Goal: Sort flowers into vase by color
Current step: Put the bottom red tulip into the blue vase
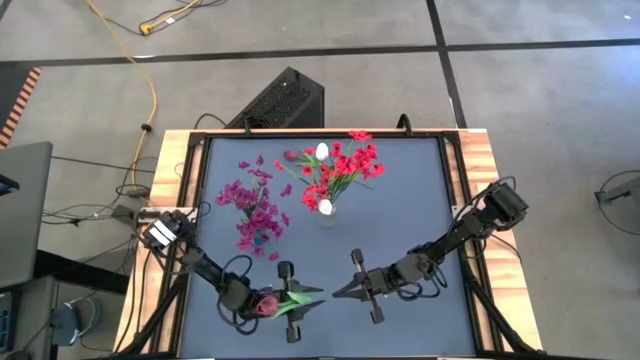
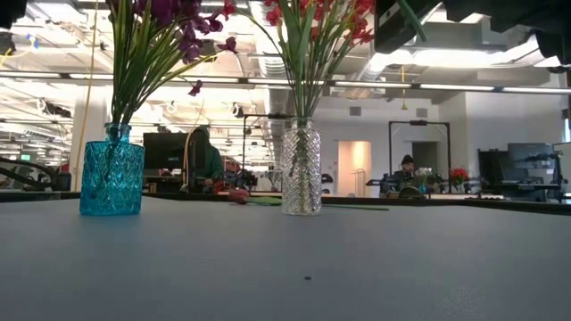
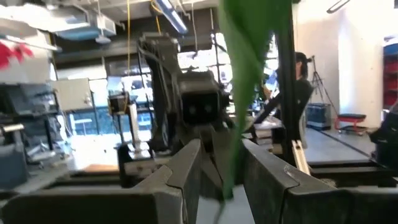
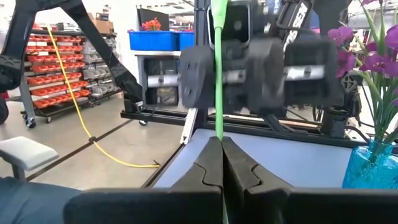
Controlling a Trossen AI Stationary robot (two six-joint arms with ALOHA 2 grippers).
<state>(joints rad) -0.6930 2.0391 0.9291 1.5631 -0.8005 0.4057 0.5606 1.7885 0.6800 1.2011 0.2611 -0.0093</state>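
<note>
High view gives me my left gripper (image 1: 287,302) part open around a pink-red tulip sprig (image 1: 268,304) near the table's (image 1: 420,200) front edge, my right gripper's (image 1: 342,290) fingertips pinching the stem tip, open tabletop beyond both toward the two vases.

Two vases stand on the table: one blue vase (image 2: 111,181), one clear vase (image 2: 301,170). One tulip (image 1: 268,304) is held at six o'clock.
</note>
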